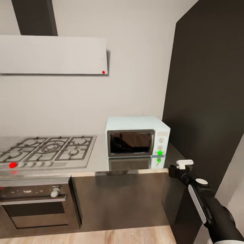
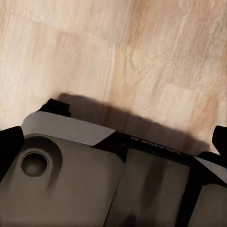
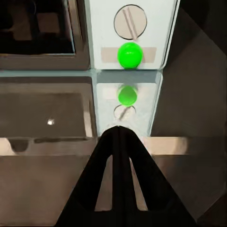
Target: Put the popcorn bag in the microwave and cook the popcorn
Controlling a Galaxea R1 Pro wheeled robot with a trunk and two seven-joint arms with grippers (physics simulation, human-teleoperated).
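The microwave (image 1: 137, 136) stands on the grey metal surface (image 1: 98, 159) at its right end, close to the dark tall cabinet (image 1: 206, 95). Its dark glass door (image 1: 130, 143) is shut. Through the glass only dim reflections show, and whether anything lies inside cannot be told. On its white control panel (image 1: 161, 142) sit round knobs, with a green dot (image 1: 160, 153) below them; the dot is mirrored in the shiny surface just in front.

To the left of the microwave the steel gas hob (image 1: 47, 149) is set into the surface, with a red dot (image 1: 13, 165) on its front strip. Below it is a black-fronted oven (image 1: 34, 203), door shut. A flat white hood (image 1: 52, 54) hangs on the wall above.

The right arm reaches up from the lower right, and the right pincer (image 1: 184, 164) hovers just before the surface's front edge, below the panel. In the right wrist view the right pincer (image 3: 119, 137) has its fingers together at the tip, holding nothing, pointed at the green dot (image 3: 130, 55) and a slotted knob (image 3: 130, 21).

The left wrist view looks down on light wood floor (image 2: 142, 52) and the robot's dark base (image 2: 94, 179); the left pincer's state cannot be told.
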